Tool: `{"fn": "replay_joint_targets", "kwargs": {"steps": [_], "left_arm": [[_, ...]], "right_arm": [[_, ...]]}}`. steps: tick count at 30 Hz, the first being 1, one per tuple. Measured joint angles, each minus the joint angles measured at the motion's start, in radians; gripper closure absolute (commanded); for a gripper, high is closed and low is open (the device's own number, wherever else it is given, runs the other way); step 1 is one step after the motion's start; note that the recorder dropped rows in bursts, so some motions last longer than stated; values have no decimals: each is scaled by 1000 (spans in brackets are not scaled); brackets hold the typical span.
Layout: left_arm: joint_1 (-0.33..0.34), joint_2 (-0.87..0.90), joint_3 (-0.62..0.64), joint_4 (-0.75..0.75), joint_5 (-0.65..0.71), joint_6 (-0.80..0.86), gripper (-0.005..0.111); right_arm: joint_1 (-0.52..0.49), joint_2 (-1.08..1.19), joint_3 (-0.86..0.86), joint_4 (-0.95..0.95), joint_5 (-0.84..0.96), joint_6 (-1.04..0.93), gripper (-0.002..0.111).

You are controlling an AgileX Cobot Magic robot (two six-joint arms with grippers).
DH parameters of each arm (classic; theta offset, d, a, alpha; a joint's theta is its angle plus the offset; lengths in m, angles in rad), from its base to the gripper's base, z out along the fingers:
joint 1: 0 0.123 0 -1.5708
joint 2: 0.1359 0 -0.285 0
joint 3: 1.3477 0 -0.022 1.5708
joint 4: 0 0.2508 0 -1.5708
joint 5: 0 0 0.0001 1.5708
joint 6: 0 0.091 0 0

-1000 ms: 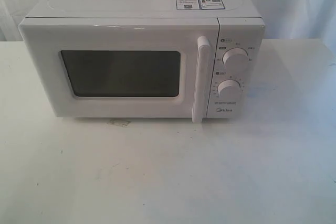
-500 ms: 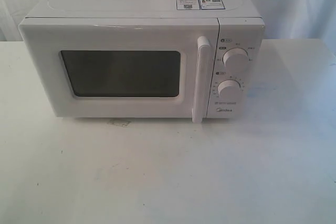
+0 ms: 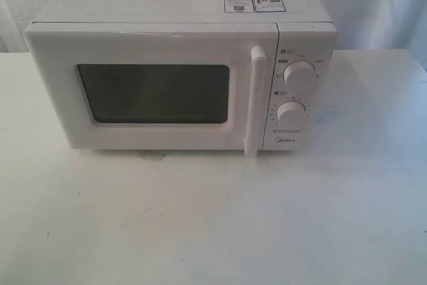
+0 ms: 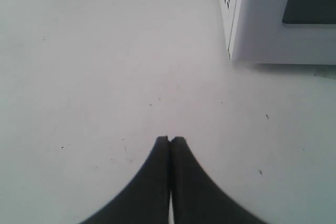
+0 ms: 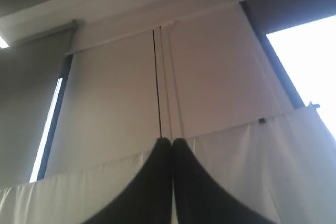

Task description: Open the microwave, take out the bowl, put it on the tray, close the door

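White microwave (image 3: 180,78) stands on the white table (image 3: 213,218), door (image 3: 153,91) flush against its front — left gripper (image 4: 170,139) pressed closed and empty above the table near the microwave's corner, right gripper (image 5: 171,140) likewise closed and empty, pointing at a curtain (image 5: 262,150).

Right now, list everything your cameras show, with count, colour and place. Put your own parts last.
White boxy microwave: one, white, standing on the table.
Wide front door with dark window: one, white, shut.
Tall bar handle: one, white, at the door's right edge.
Round knobs: two, white, one above the other, right of the handle.
Printed stickers: two, side by side on the microwave's top.
Table: one, white, under the microwave.
Small flat scrap: one, pale, on the table at the microwave's front edge; too small to identify.
Curtain: white, behind the table.
Left gripper: one, black, shut, empty, over bare table.
Right gripper: one, black, shut, empty, pointing upward.
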Motion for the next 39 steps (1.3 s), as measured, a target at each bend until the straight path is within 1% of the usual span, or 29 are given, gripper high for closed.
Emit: {"fn": "replay_joint_targets", "kwargs": {"steps": [3,8,11,14,18,20,23,25,27,28,31,33,35,37,39], "left_arm": [[0,0,0,0,0,0,107],[0,0,0,0,0,0,107],[0,0,0,0,0,0,107],[0,0,0,0,0,0,107],[0,0,0,0,0,0,107],[0,0,0,0,0,0,107],[0,0,0,0,0,0,107],[0,0,0,0,0,0,107],[0,0,0,0,0,0,107],[0,0,0,0,0,0,107],[0,0,0,0,0,0,107],[0,0,0,0,0,0,107],[0,0,0,0,0,0,107],[0,0,0,0,0,0,107],[0,0,0,0,0,0,107]], "right_arm": [[0,82,-119,-31,188,59,108],[0,262,-288,-69,656,129,108],[0,361,-338,-60,896,139,108],[0,443,-352,8,1076,145,108],[0,529,-351,108,1179,115,108],[0,560,-351,147,1182,46,108],[0,606,-351,267,1182,-55,108],[0,640,-351,362,1194,-139,108],[0,681,-351,495,1227,-279,108],[0,699,-352,562,1241,-379,108],[0,777,-362,881,1341,-746,108],[0,843,-380,1102,1458,-1016,108],[0,914,-403,1272,1594,-1250,108],[0,975,-425,1360,1689,-1424,108],[0,1036,-441,1422,1733,-1581,108]]}}
